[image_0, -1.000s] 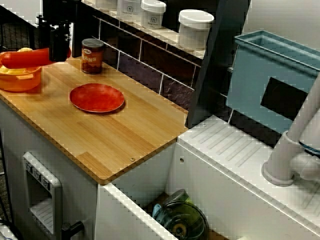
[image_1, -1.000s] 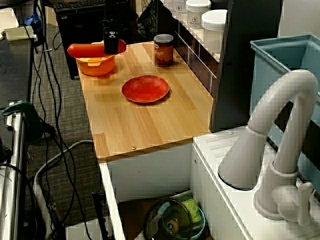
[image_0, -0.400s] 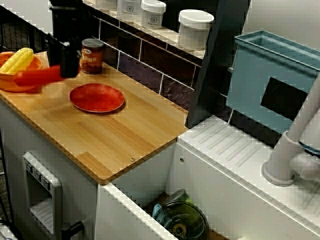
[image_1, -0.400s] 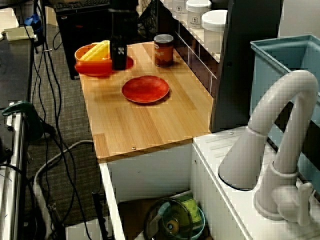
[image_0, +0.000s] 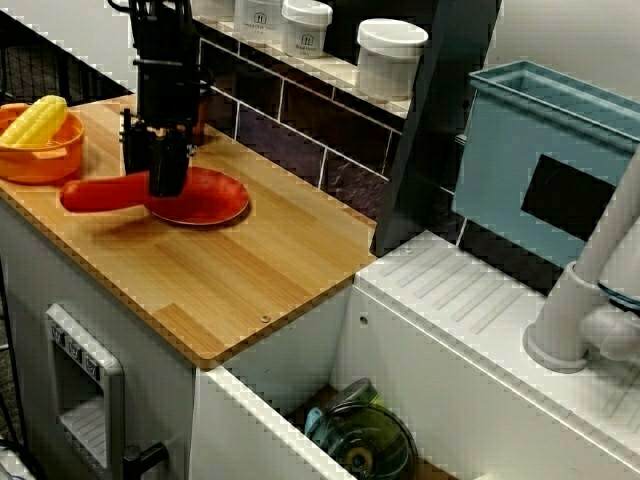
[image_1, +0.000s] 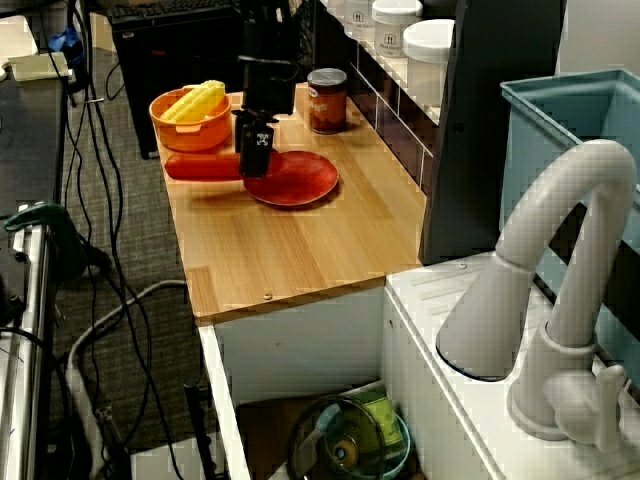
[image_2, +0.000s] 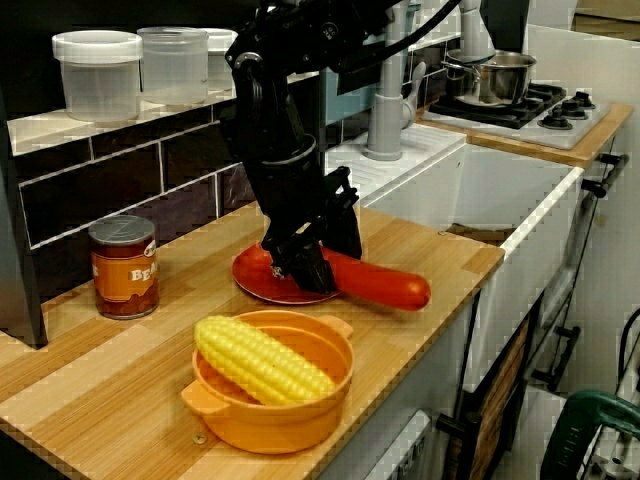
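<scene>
My gripper (image_0: 165, 172) is shut on a long red sausage (image_0: 98, 192), held level just above the wooden counter (image_0: 250, 270). One end of the sausage lies over the near rim of the red plate (image_0: 212, 200); the other end sticks out past the plate. The view over the faucet shows the gripper (image_1: 255, 160), the sausage (image_1: 200, 167) and the plate (image_1: 305, 182). From the side, the gripper (image_2: 305, 262) pinches the sausage (image_2: 385, 287) over the plate (image_2: 262, 286). An orange bowl (image_2: 275, 415) with a corn cob (image_2: 260, 360) sits close by.
A soup can (image_2: 123, 265) stands by the tiled wall behind the plate. White jars (image_0: 390, 55) line the shelf. To the right are a blue bin (image_0: 545, 160), a faucet (image_1: 560, 260) and a sink holding a glass lid (image_0: 365, 445). A pot (image_2: 500, 75) sits on the stove.
The gripper has carried the sausage from above the orange bowl across and down to the plate's edge. The corn cob in the bowl is now uncovered.
</scene>
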